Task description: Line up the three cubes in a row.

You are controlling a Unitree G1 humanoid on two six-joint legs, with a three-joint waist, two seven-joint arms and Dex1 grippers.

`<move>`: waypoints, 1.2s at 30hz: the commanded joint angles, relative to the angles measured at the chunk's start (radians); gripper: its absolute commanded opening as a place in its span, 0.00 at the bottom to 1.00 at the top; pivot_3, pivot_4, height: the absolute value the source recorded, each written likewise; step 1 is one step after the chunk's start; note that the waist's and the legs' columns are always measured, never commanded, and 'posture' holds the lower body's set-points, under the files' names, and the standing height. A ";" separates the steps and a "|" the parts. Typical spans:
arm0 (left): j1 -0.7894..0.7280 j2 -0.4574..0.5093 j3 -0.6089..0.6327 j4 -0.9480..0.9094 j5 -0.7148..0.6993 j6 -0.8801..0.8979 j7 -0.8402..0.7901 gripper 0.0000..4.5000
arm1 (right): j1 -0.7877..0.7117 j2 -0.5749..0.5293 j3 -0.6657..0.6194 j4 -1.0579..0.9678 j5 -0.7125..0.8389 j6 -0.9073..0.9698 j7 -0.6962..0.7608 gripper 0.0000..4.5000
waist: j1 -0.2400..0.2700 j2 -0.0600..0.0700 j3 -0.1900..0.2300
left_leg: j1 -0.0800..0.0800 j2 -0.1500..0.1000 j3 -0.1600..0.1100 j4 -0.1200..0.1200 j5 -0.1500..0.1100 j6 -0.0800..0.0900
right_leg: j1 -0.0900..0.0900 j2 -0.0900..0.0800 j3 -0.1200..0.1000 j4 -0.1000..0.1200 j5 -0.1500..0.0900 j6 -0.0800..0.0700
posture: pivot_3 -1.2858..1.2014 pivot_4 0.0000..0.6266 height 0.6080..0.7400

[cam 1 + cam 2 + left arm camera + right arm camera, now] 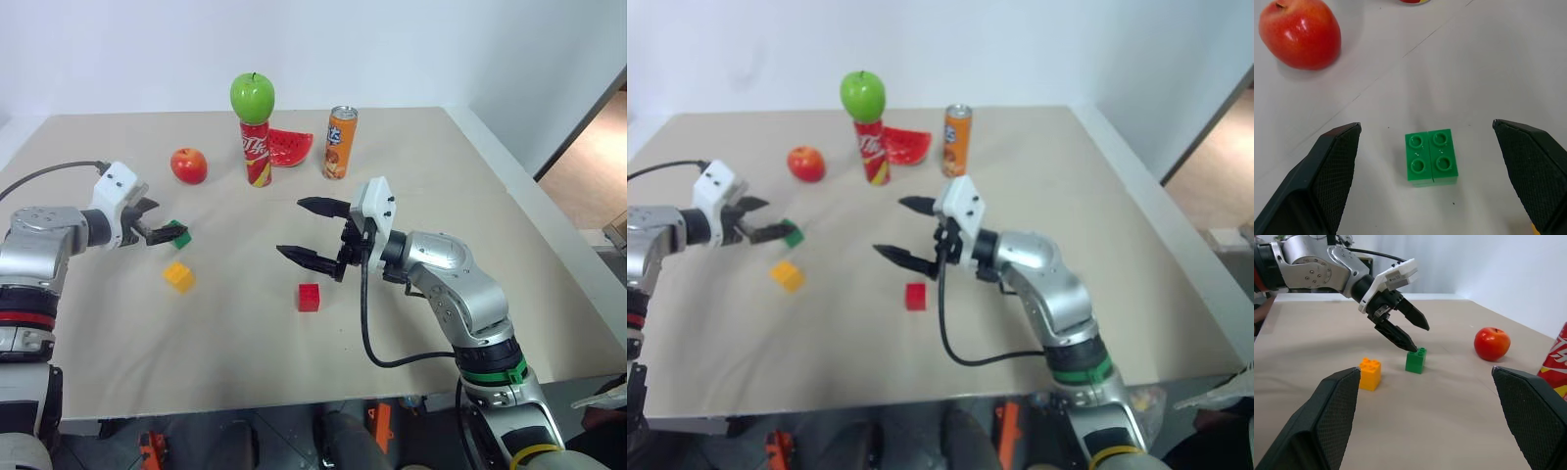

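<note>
Three cubes scattered on the tan surface [441, 176], not yet in a row; two end effectors, both spread wide and holding nothing.

Head views: one green cube [179, 235] at the tips of the left end effector [159, 224]; one yellow-orange cube [178, 276] just nearer, apart from it; one red cube [310, 297] well to the right, below the right end effector [306, 231]; farther back, one red apple [189, 165], one green apple [253, 97] atop one red can [257, 154], one orange can [340, 143], one watermelon slice [290, 147]. Left wrist view: green cube between the two parted fingers [1327, 181], four studs up; red apple beyond. Right wrist view: two fingers [1327, 426] far apart; left end effector's lower tip at the green cube's top edge, contact uncertain; yellow-orange cube beside it.
</note>
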 commanded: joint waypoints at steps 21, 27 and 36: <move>-0.108 -0.096 -0.038 0.264 0.156 -0.073 0.026 0.60 | 0.005 -0.028 -0.013 -0.087 -0.002 0.009 -0.038 1.00 | 0.000 0.000 0.000 | 0.000 0.000 -0.001 0.002 0.000 0.000 | 0.000 0.000 0.000 0.002 0.000 0.000 | 0.52 0.24 1.00; -0.106 -0.104 -0.026 0.282 0.167 -0.125 0.058 0.30 | 0.004 -0.035 -0.012 -0.089 -0.001 0.010 -0.034 1.00 | 0.000 0.000 0.000 | 0.001 -0.001 -0.001 0.002 0.001 0.002 | 0.000 0.000 0.000 0.006 0.000 0.000 | 0.52 0.24 1.00; -0.096 -0.095 -0.015 0.256 0.165 -0.203 0.064 0.30 | -0.010 -0.042 -0.012 -0.074 -0.001 0.004 -0.022 1.00 | 0.000 0.000 0.000 | 0.003 -0.001 -0.001 0.002 0.002 0.002 | 0.000 0.000 0.000 0.010 0.000 -0.001 | 0.52 0.24 1.00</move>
